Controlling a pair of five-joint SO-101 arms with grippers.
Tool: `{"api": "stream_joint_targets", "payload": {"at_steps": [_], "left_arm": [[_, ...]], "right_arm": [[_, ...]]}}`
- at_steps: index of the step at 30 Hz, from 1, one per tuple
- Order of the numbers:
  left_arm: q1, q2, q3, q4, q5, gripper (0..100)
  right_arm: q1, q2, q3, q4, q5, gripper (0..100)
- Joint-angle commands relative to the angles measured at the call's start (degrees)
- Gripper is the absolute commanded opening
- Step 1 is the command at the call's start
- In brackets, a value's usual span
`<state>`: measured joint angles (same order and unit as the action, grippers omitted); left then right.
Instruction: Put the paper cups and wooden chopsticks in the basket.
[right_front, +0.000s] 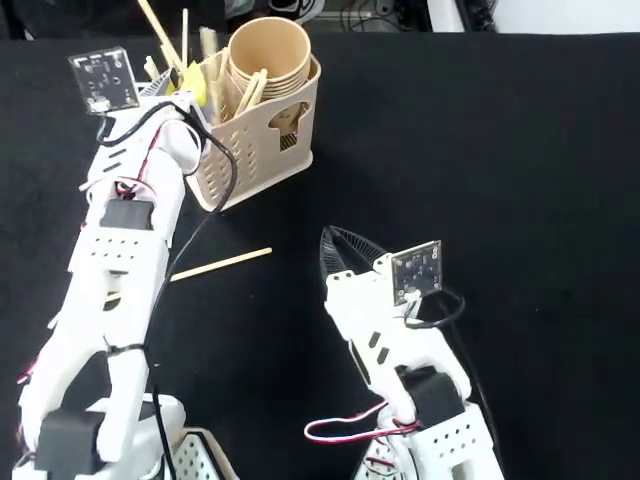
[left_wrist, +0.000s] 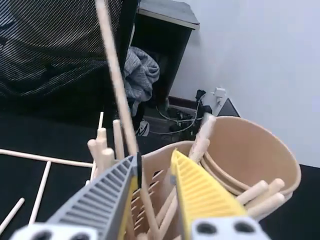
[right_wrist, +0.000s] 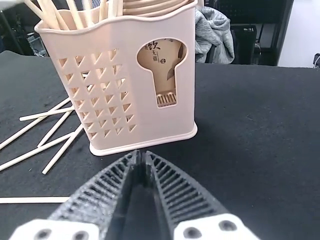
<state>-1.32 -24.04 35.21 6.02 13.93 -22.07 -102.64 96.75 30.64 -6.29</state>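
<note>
My left gripper (left_wrist: 154, 159) has its jaws narrowly apart around a long pale wooden chopstick (left_wrist: 117, 75), whose lower end is inside the cream perforated plastic basket (right_front: 255, 150), beside the stacked tan paper cups (right_front: 268, 50). Best to open wider, then lift straight up without snagging. Right gripper (right_wrist: 142, 159) closed, empty. A loose chopstick (right_front: 220, 264) waits on the black table (right_front: 500, 150).

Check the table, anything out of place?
Yes. One chopstick lies loose on the table, apart from the basket. Several more chopsticks lie scattered beside the basket. The cups sit inside it.
</note>
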Motion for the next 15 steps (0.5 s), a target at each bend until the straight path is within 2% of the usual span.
{"api": "stream_joint_targets", "payload": {"at_steps": [1, 6, 10, 13, 15], "left_arm": [[-0.48, -6.86, -6.2, 8.62, 0.44, 13], [-0.57, -14.07, -12.79, 25.85, 0.26, 16], [-4.44, -17.93, -17.1, 33.85, 0.26, 16], [-12.35, -19.78, -20.44, 40.0, -0.09, 16], [-18.95, -19.52, -22.99, 45.01, -3.52, 16]], "right_arm": [[0.7, -0.57, -0.04, -1.23, 0.44, 1.6], [0.7, -0.48, -0.04, -1.23, 0.44, 1.6], [0.7, -0.31, -0.04, -1.23, 0.44, 1.6], [0.7, -0.31, -0.04, -1.23, 0.44, 1.6], [0.7, -0.31, -0.04, -1.23, 0.44, 1.6]]}}
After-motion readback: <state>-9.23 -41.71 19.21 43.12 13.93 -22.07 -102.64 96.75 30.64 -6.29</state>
